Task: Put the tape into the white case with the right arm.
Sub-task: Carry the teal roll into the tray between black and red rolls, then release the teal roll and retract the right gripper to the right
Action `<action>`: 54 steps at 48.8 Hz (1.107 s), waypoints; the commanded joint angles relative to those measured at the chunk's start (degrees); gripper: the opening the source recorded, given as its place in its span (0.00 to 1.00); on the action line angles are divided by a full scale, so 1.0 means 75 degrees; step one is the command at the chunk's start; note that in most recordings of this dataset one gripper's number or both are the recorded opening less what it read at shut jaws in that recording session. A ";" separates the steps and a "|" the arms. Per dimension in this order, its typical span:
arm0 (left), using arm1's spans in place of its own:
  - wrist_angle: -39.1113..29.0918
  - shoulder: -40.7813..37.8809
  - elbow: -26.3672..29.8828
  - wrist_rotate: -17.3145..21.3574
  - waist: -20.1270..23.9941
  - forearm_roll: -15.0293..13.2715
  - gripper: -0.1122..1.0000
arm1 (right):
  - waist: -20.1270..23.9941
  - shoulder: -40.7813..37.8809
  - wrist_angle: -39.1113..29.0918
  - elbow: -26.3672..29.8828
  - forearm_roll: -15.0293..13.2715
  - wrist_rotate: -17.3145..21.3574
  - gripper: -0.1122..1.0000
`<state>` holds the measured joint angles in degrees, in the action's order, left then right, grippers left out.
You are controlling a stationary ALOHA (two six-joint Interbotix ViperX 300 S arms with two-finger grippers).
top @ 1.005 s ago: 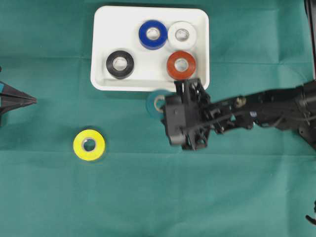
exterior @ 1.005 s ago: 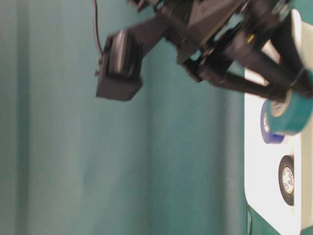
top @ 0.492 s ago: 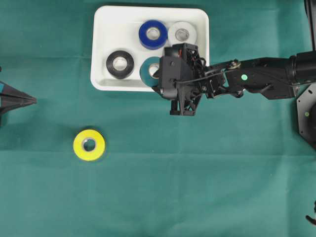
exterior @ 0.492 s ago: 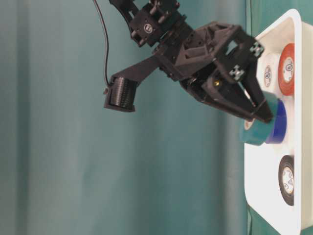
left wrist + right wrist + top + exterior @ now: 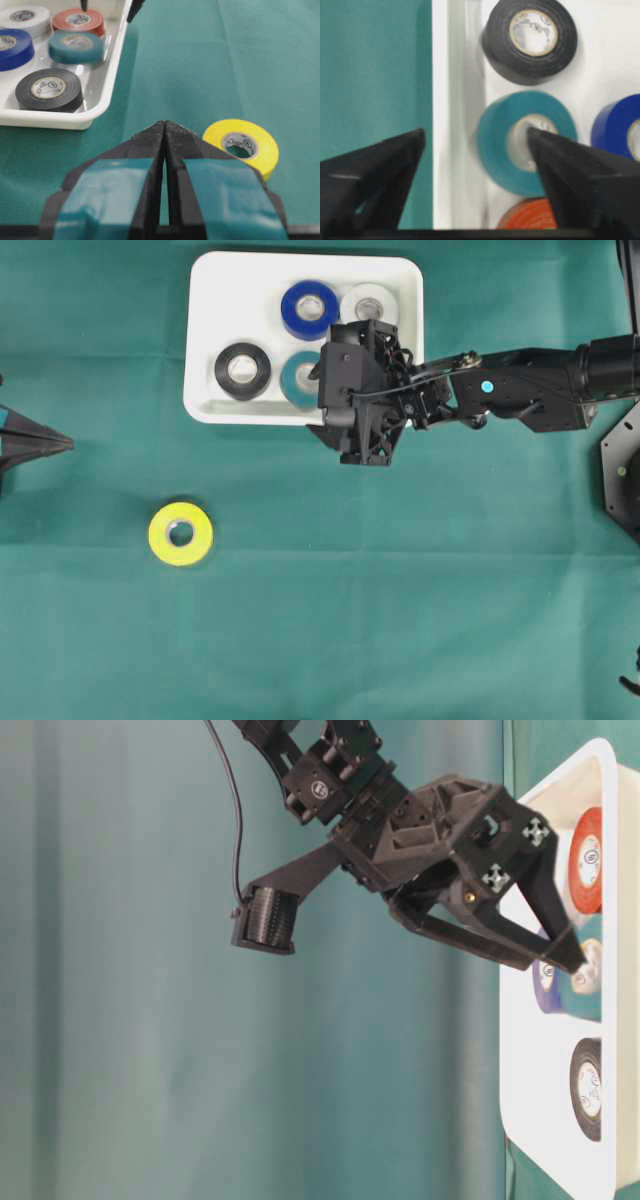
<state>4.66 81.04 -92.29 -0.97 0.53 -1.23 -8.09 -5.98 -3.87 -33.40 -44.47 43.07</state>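
Teal tape [image 5: 520, 145] in white case [image 5: 460, 75], under spread right gripper [image 5: 475, 150].

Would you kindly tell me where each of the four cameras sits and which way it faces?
Overhead: straight down on the cloth, the white case, the yellow tape and the right arm.
Table-level: low, sideways across the table; open right gripper above the case.
Left wrist: over the shut left gripper toward the case.
Right wrist: down between open fingers onto the teal tape.
All four share the case.
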 commanded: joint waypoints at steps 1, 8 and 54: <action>0.0035 -0.0059 0.0094 0.0012 0.0012 -0.0012 0.10 | -0.0023 0.0117 0.0035 0.0176 -0.0023 -0.0012 0.72; 0.0023 -0.0059 0.0105 0.0012 0.0012 -0.0012 0.10 | -0.0023 0.0117 0.0023 0.0129 -0.0023 -0.0012 0.82; 0.0023 -0.0059 0.0094 0.0012 0.0047 -0.0023 0.10 | -0.0023 0.5016 0.0188 -0.4289 0.0012 0.0070 0.80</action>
<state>4.66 81.04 -92.29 -0.97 0.62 -1.32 -8.17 27.86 -3.08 -63.72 -44.47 43.51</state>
